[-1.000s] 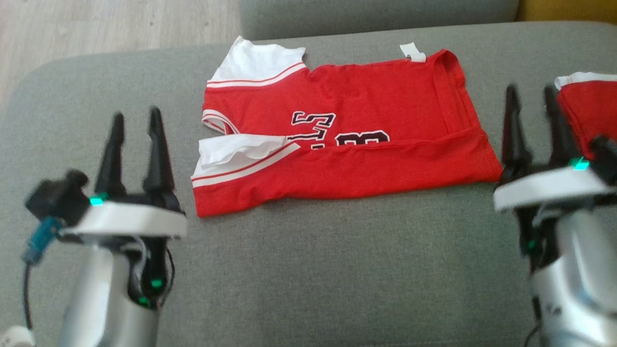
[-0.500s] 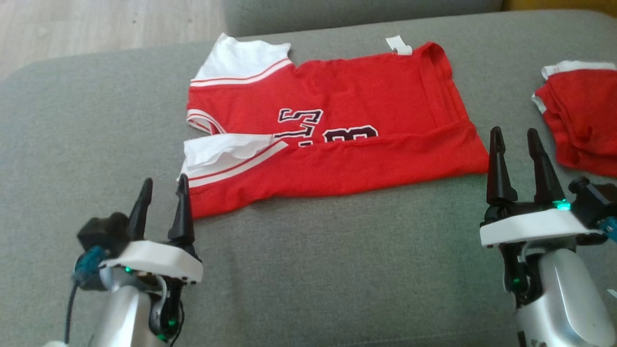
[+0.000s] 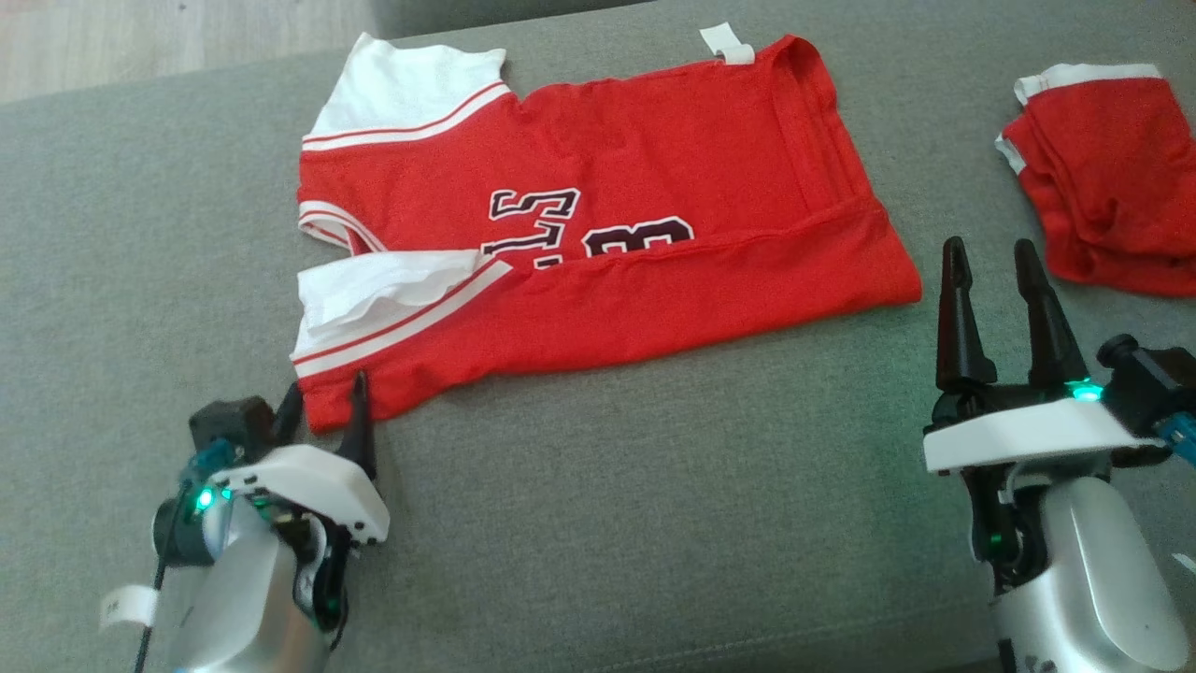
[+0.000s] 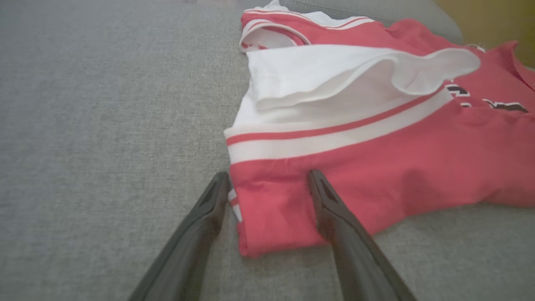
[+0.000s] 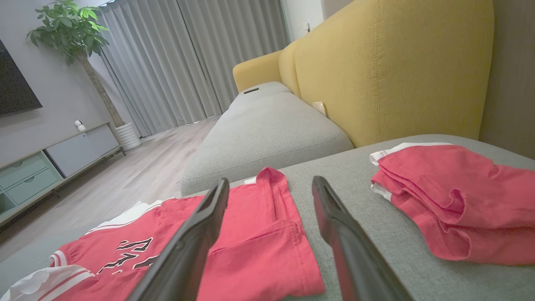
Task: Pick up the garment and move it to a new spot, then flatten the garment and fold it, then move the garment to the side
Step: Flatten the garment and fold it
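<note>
Close the empty, wide-open left gripper [image 3: 325, 393] on the jersey [image 3: 598, 234] corner by the sofa cushion's [image 3: 607, 523] front edge, mirroring with the open, empty right gripper [image 3: 989, 248]

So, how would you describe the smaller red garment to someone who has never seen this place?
Find the wide grey cushion before the yellow backrest. Two red garments lie on it; the smaller red garment is the crumpled bundle beyond the right gripper. Unlike the flat jersey, it shows no lettering.
</note>
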### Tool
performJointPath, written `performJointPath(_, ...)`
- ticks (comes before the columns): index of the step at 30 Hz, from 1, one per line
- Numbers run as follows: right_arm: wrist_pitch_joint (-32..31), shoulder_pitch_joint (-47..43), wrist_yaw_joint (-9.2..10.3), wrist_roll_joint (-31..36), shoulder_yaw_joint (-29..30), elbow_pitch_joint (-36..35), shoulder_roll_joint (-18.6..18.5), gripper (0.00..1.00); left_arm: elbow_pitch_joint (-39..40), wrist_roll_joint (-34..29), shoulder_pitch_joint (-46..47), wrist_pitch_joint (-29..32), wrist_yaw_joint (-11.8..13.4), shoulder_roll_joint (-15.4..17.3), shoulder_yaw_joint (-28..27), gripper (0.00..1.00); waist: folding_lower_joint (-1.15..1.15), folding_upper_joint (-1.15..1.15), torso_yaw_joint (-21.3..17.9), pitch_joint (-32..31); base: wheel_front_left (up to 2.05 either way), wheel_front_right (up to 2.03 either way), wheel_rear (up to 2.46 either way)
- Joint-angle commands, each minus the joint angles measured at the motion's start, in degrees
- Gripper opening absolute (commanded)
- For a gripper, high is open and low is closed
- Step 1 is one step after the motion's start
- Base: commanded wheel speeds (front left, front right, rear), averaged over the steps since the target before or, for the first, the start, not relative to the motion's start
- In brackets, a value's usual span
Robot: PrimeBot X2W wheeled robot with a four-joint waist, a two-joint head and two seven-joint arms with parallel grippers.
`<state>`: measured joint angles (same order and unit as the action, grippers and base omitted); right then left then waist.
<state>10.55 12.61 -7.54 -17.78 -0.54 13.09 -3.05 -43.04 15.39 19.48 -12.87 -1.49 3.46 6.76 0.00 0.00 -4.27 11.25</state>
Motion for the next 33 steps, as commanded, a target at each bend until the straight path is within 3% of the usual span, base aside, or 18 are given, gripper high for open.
performJointPath(1,-0.1,2.2,0.05,-0.5,-1.6,-2.1,0.2,1.00,0.2,-0.5,2.0,0.1,0.5,1.8,-1.4,1.00,0.00,0.00,-0.4,0.3,0.00,0.00,0.00)
performJointPath(6,-0.1,2.5,0.05,-0.8,-1.8,-1.9,0.2,1.00,-5.2,-0.6,4.5,0.1,1.3,2.6,-1.3,1.00,0.00,0.00,-1.2,0.9,0.00,0.00,0.00)
performJointPath(10,-0.7,2.2,0.05,0.0,-1.5,-1.6,0.2,1.00,-8.3,-0.4,5.7,0.9,0.1,2.6,-0.4,1.00,0.00,0.00,-1.1,1.0,0.00,0.00,0.00)
performJointPath(11,-0.8,2.1,0.05,0.1,-1.3,-1.6,0.2,1.00,-8.8,-0.4,6.0,0.9,-0.4,2.5,-0.1,0.79,0.00,0.00,-1.0,1.0,0.00,0.00,0.00)
performJointPath(12,-1.1,2.1,0.05,0.3,-1.0,-1.5,0.2,1.00,-8.8,-0.4,6.3,0.5,-0.8,2.5,0.1,0.00,0.00,0.00,-0.9,1.0,0.00,0.00,0.00)
performJointPath(17,-3.7,2.7,0.05,1.7,0.9,0.6,0.2,1.00,-4.4,-0.8,7.6,-1.9,-0.8,2.3,0.0,0.00,0.00,0.00,1.1,0.7,0.00,0.00,0.00)
performJointPath(21,-5.8,4.3,0.05,3.0,3.1,4.1,0.2,1.00,3.7,-2.0,6.9,-2.1,-0.8,1.9,-0.1,0.00,0.00,0.00,3.0,0.7,0.00,0.00,0.00)
performJointPath(26,-8.2,7.8,0.05,5.3,6.5,10.7,0.2,1.00,11.2,-3.3,4.8,-2.1,-2.1,1.0,1.3,0.00,0.00,0.00,5.4,1.0,0.00,0.00,0.00)
performJointPath(33,-10.5,12.8,0.05,8.6,10.2,21.8,0.2,1.00,14.2,-3.8,3.8,-2.1,-2.6,0.3,3.2,0.00,0.00,0.00,7.0,2.1,0.00,0.00,0.00)
